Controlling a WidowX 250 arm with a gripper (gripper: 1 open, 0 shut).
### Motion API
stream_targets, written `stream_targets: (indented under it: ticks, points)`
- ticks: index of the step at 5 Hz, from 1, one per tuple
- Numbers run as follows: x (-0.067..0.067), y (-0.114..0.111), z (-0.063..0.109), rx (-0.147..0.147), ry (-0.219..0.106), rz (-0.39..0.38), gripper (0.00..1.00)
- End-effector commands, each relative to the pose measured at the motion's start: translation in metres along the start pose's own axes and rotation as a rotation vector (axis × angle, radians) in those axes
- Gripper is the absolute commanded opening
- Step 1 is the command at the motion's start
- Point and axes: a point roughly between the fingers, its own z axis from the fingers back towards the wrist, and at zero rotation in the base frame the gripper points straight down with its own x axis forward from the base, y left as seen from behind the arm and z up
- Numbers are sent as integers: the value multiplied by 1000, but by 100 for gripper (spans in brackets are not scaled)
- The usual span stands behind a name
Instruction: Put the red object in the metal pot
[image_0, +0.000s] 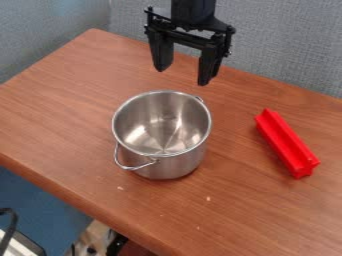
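Observation:
The red object is a long narrow bar with a grooved top, lying on the wooden table at the right, angled from upper left to lower right. The metal pot stands upright in the middle of the table, shiny and empty inside, with its thin wire handle hanging down at its front left. My gripper hangs above the table behind the pot, pointing down, its two black fingers spread apart with nothing between them. It is left of and behind the red object, touching neither thing.
The table's front edge runs diagonally across the lower left, with floor and some clutter below it. A grey-blue wall stands behind the table.

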Motion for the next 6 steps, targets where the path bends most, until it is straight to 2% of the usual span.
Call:
stream_targets:
  ticks: [1,2,3,4,6]
  points:
    - [-1,-1,-5,1,15,2,100]
    - [2,-21,-14,13,-5,114,100]
    - [8,-51,-21,20,-51,186,100]
    - [16,-78,-29,23,-70,306,100]
    - [30,-111,-48,-9,-141,567,100]
